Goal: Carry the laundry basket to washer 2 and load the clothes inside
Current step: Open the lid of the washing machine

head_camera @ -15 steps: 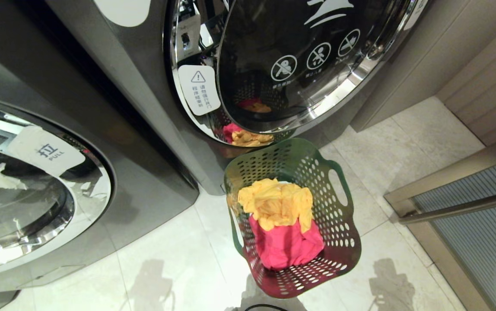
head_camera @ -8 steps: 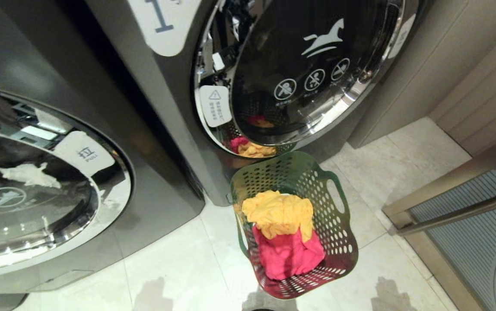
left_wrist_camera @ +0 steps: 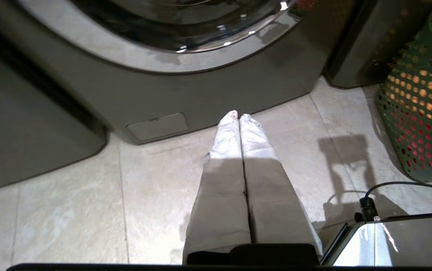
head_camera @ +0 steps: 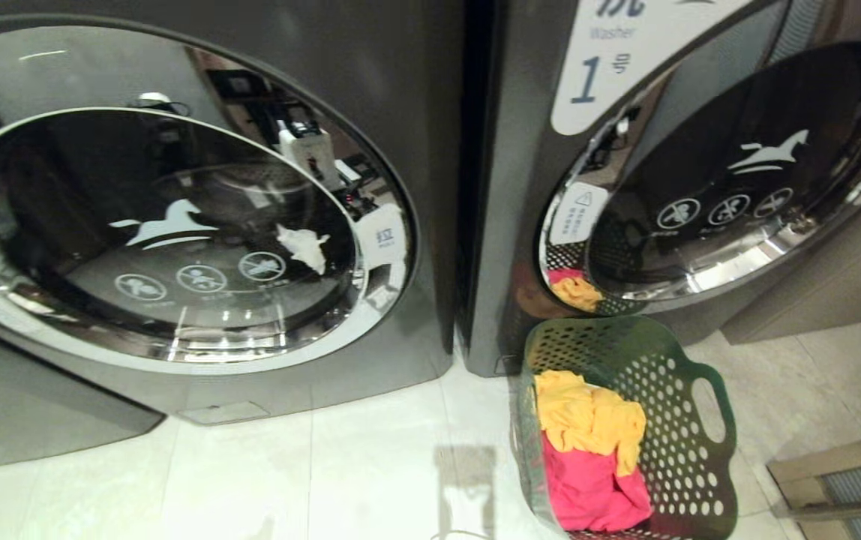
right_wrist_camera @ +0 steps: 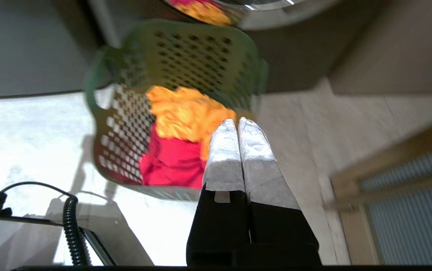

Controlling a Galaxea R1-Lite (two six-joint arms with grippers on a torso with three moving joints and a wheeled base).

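Tiled floor (head_camera: 370, 465), two grey washers (head_camera: 175, 225), one laundry basket (head_camera: 670, 390), two garments (head_camera: 588, 420), left claw (left_wrist_camera: 238, 114) and right claw (right_wrist_camera: 237, 120) closed, empty.

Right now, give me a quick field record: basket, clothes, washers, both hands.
basket: on the floor, in front of the right washer, upright
clothes: yellow piece on top of a pink one, both in the basket
right washer: label reads 1, door shut
left washer: no number in view, door shut, white cloth visible behind the glass
left hand: shut, empty, over bare floor before the left washer
right hand: shut, empty, above the basket
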